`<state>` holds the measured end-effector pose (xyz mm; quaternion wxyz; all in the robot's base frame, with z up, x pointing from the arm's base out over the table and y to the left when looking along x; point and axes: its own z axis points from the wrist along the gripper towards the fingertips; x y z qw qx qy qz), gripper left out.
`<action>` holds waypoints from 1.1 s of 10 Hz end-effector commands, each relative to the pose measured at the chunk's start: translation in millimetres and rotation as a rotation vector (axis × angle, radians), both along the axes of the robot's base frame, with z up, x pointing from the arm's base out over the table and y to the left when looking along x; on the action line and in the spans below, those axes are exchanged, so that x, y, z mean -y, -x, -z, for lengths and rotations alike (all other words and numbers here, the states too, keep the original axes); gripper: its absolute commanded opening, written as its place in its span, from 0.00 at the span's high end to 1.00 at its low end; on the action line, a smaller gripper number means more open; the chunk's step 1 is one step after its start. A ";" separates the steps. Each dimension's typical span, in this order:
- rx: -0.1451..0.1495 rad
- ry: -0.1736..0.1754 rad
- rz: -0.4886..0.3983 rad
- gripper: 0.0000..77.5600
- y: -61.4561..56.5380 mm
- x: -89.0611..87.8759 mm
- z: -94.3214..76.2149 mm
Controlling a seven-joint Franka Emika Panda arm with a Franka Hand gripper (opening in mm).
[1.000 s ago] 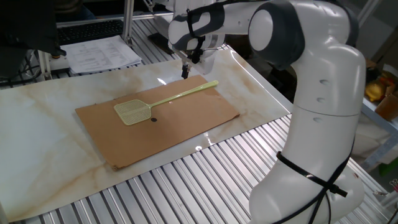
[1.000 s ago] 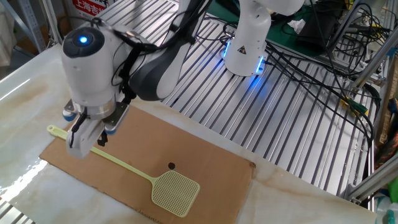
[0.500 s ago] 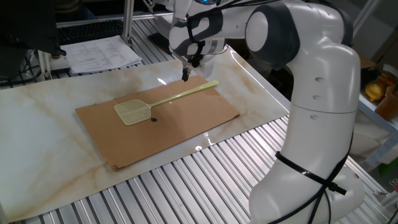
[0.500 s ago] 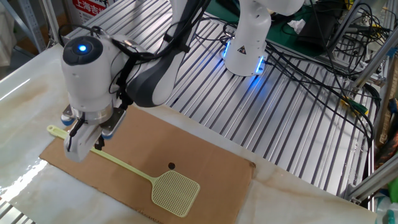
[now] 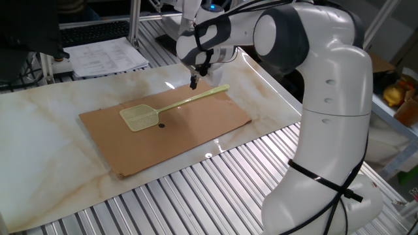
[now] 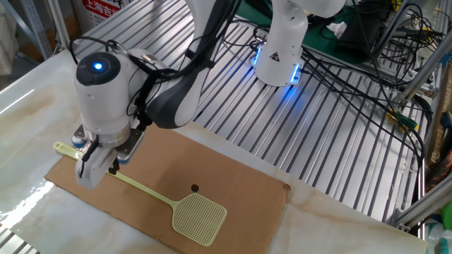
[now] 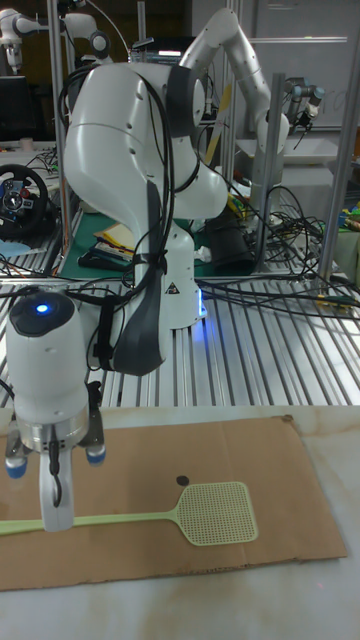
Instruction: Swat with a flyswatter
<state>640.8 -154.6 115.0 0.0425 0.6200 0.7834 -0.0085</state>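
Note:
The pale yellow-green flyswatter [image 5: 139, 117] lies flat on a brown cardboard sheet [image 5: 183, 140]. Its mesh head is at the left and its thin handle runs up to the right. In the other fixed view the flyswatter [image 6: 200, 217] has its handle running left under the arm. My gripper [image 5: 193, 82] hangs just above the far part of the handle and does not touch it. The gripper [image 6: 112, 168] shows as one slim dark tip with no gap, shut on nothing. The tall fixed view has the gripper [image 7: 58, 505] right over the handle of the flyswatter [image 7: 215, 512].
A small black spot [image 5: 160, 125] sits on the cardboard beside the mesh head. The sheet lies on a marble-patterned tabletop [image 5: 46, 130] with slatted metal at the front. Papers [image 5: 108, 55] lie at the back left. The arm's base [image 6: 279, 53] and cables stand at the front right.
My gripper has come down a little toward the flyswatter's handle. The flyswatter and the cardboard have not moved.

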 end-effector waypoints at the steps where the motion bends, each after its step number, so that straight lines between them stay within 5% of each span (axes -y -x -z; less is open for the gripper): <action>1: 0.002 0.013 -0.002 1.00 1.0 0.5 9.2; 11: -0.027 0.017 -0.018 1.00 12.7 2.0 29.1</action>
